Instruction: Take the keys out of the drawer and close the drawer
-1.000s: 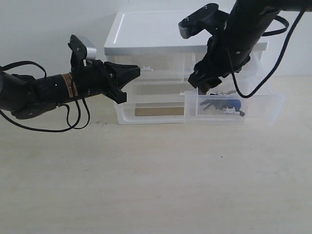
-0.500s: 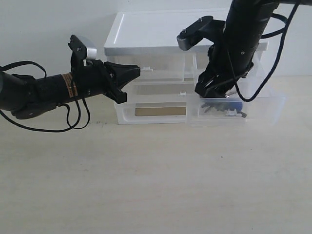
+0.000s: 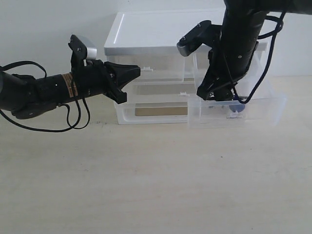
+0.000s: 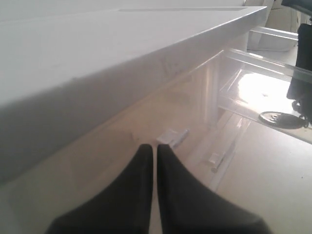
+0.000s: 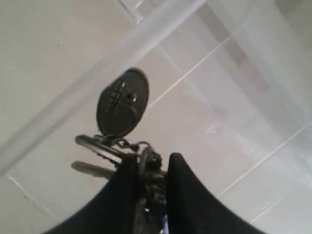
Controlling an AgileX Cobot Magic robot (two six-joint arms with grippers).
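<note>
The small translucent drawer stands pulled out at the right of the white cabinet. My right gripper reaches down into it and is shut on the keys. The oval metal tag and a grey key blade stick out beyond the fingertips, and a bit of the blue fob shows through the drawer's front wall. My left gripper is shut with nothing in it, its tips at the cabinet's front near a small white tab handle.
A wider translucent drawer sits closed at the cabinet's bottom left. The cabinet stands on a pale wooden table. In the left wrist view the open drawer's rim and the right arm show beyond.
My right gripper has gone down into the open drawer and closed on the keys. The left arm has not moved.
</note>
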